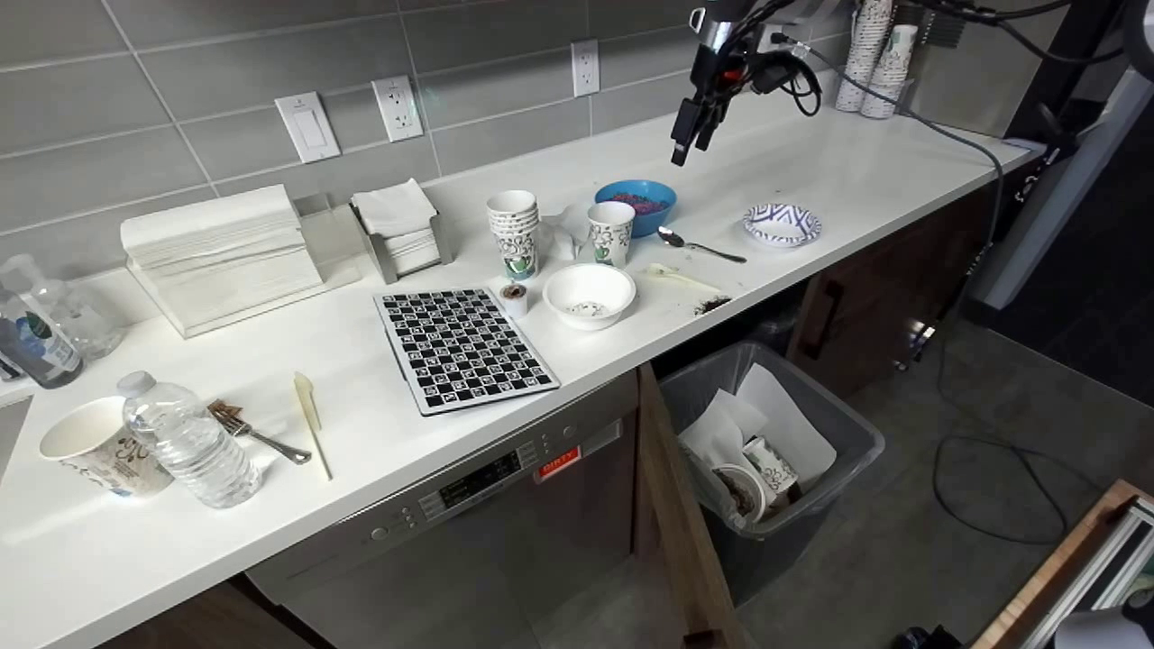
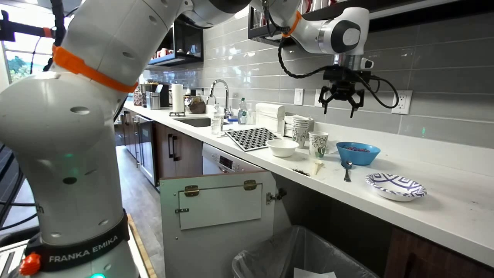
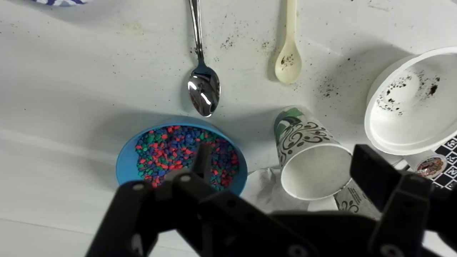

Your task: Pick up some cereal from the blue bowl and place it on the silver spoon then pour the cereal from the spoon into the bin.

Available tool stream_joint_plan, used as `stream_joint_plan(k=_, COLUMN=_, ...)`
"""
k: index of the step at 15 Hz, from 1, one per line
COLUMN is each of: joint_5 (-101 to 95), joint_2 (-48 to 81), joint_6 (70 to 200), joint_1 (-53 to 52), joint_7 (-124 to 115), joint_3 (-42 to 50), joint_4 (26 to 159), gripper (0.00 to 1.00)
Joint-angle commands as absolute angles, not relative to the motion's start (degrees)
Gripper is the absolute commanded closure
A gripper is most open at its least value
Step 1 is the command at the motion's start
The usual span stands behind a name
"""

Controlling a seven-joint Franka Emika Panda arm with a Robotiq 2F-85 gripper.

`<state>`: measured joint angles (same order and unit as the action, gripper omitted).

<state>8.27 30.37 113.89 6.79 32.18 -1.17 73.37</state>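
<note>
A blue bowl (image 3: 125,162) filled with red, blue and green cereal (image 3: 162,151) stands on the counter near the wall. The silver spoon (image 3: 204,89) lies flat beside it, its head toward the bowl; no cereal pieces show on it. My gripper (image 2: 338,112) hangs in the air above the counter in both exterior views, open and holding nothing. In the wrist view, one of its fingers (image 3: 202,157) crosses the bowl's picture, and the gap lies over a paper cup. Below the counter, the dark-grey bin (image 1: 852,451) stands uncovered, with papers and a cup inside.
A patterned paper cup (image 3: 303,139) stands right by the blue bowl, with stacked cups (image 1: 518,248) behind. A white bowl (image 1: 590,315), a pale wooden spoon (image 3: 288,67) and a purple-patterned bowl (image 2: 397,195) lie around. An opened cabinet door (image 2: 220,239) juts out beside the bin.
</note>
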Motion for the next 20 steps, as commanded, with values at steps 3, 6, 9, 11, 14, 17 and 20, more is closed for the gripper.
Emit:
stream_joint_plan(k=3, joint_5=9.36, joint_2=35.32, joint_6=122.43, joint_1=7.83, joint_7=31.57, joint_3=-3.10, joint_4=70.07, gripper=0.00)
stream_joint_plan(k=6, joint_5=9.67, joint_2=39.97, joint_6=127.28, joint_1=8.62, joint_7=31.56, joint_3=-4.36, joint_4=66.84, gripper=0.00)
stream_joint_plan(k=9, joint_5=10.36, joint_2=44.84, joint_6=130.49, joint_1=9.87, joint_7=32.28, joint_3=-6.19, joint_4=62.78, gripper=0.00)
stream_joint_plan(k=11, joint_5=10.19, joint_2=47.82, joint_6=131.86, joint_1=10.58, joint_7=32.90, joint_3=-7.33, joint_4=59.99, gripper=0.00)
stream_joint_plan(k=14, joint_5=9.91, joint_2=52.42, joint_6=132.91, joint_1=11.22, joint_7=32.99, joint_3=-8.67, joint_4=55.05, gripper=0.00)
stream_joint_plan(k=17, joint_5=9.32, joint_2=56.25, joint_6=132.19, joint_1=11.16, joint_7=32.71, joint_3=-9.28, joint_4=50.59, gripper=0.00)
stream_joint_plan(k=20, joint_5=8.29, joint_2=59.83, joint_6=131.46, joint_1=10.55, joint_7=32.11, joint_3=-8.94, joint_4=46.34, gripper=0.00)
